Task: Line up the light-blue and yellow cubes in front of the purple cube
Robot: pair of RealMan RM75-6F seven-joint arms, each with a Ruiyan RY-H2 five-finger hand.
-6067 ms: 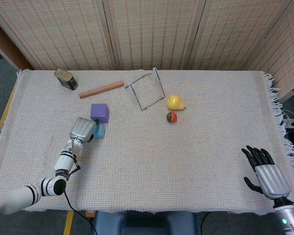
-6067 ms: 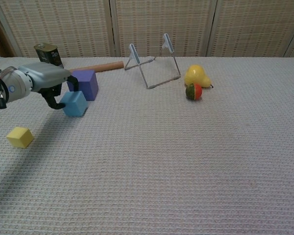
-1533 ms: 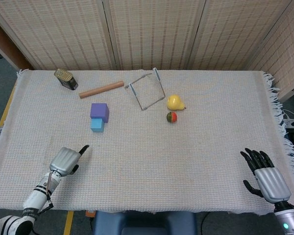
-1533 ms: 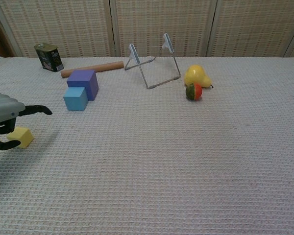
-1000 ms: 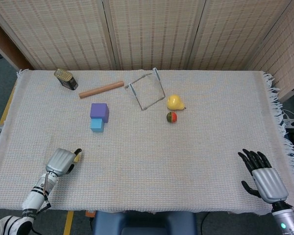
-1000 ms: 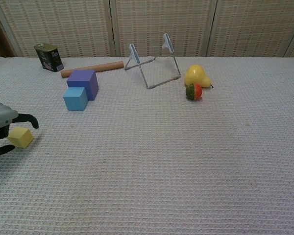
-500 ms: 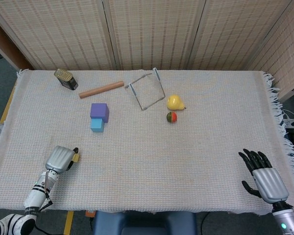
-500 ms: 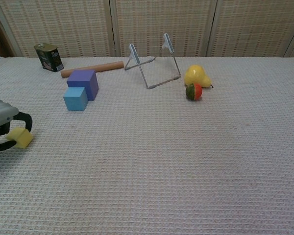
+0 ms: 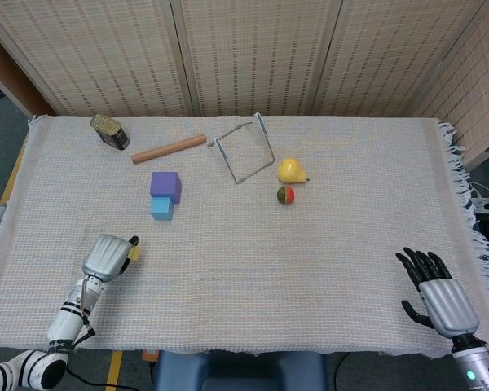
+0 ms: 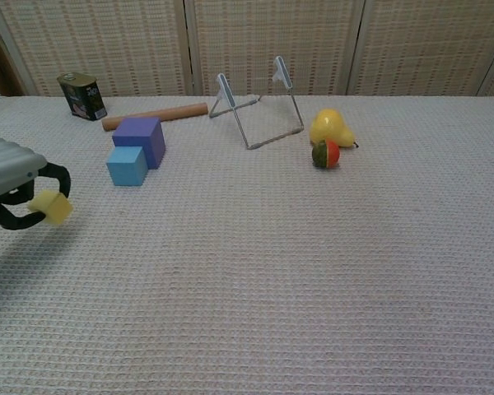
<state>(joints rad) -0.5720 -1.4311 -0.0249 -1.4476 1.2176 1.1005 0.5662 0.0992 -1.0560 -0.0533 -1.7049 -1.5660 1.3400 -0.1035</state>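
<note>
- Chest view puts the left hand [image 10: 16,181] at the far left edge, dark fingers curled around the yellow cube [image 10: 51,206], which is tilted and lifted off the cloth, its shadow lying below it.
- From the head view that same left hand [image 9: 107,256] sits near the front-left of the table, and the yellow cube [image 9: 134,252] is only a sliver peeking past the fingers.
- The right hand [image 9: 438,292] shows up only in the head view, down at the front-right corner, fingers spread and holding nothing; the chest view misses it altogether.
- Light-blue cube [image 9: 162,208] rests just in front of the purple cube [image 9: 165,186], the two touching; the chest view confirms it, light-blue cube [image 10: 127,165] against purple cube [image 10: 140,141].
- Well apart from the held cube, that pair sits in the left half of the table.
- Further back: a small tin [image 9: 109,131], a wooden rod [image 9: 169,149], a wire stand [image 9: 244,148], a yellow pear [image 9: 291,170] and a red-green ball [image 9: 285,195] just in front of the pear.
- A woven off-white cloth [image 9: 326,244] covers the table, fringed along the right edge.
- Behind it stand folding woven-reed screens [image 9: 253,57]; grey floor shows at the left.
</note>
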